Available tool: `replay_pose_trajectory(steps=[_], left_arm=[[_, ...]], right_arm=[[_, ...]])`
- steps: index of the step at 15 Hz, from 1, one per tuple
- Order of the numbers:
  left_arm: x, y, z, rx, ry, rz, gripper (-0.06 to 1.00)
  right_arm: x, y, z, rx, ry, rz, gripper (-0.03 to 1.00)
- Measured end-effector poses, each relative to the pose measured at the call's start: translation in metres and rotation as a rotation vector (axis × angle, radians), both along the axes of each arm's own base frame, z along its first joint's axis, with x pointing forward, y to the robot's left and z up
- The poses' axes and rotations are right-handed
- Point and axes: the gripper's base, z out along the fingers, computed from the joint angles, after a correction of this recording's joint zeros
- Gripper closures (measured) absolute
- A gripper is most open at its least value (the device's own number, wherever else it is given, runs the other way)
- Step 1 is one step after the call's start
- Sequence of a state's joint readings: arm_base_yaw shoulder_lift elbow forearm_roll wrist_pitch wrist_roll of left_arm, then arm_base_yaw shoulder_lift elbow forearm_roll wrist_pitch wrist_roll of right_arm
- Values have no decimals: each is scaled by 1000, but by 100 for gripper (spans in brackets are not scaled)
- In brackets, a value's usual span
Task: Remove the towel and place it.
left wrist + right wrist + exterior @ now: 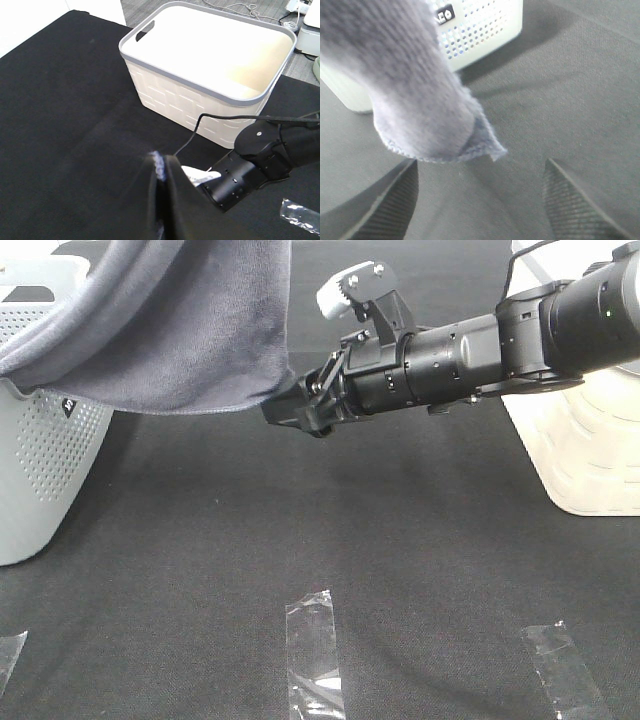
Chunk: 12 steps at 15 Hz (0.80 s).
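One towel (pixel 170 330) hangs over one of two baskets, with the right gripper (pixel 481 167) spread wide at its corner.
The towel drapes from the upper left across the top of the grey perforated basket (pixel 40 480), and its lower corner hangs free just ahead of the right gripper's two fingers (pixel 390 200), which stand well apart. The second, white basket (pixel 210 65) sits to the right. Three tape strips (pixel 315 655) lie on the black table (pixel 200 570). The left gripper is shut.
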<state>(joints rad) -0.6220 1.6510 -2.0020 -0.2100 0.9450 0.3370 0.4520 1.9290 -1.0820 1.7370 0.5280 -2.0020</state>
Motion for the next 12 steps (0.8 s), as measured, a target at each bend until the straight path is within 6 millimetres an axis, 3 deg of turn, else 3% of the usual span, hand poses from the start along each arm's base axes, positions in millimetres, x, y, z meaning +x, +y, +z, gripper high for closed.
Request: replay_pose_trajectory(steps=[7,12], left_arm=[[5,6,-1,54,-34,61,93],[6,7,-1,46,-29,84,93]], right_arm=[[-8,5,4,73,63,76,30],[-11,7,6,101,81,99,41]])
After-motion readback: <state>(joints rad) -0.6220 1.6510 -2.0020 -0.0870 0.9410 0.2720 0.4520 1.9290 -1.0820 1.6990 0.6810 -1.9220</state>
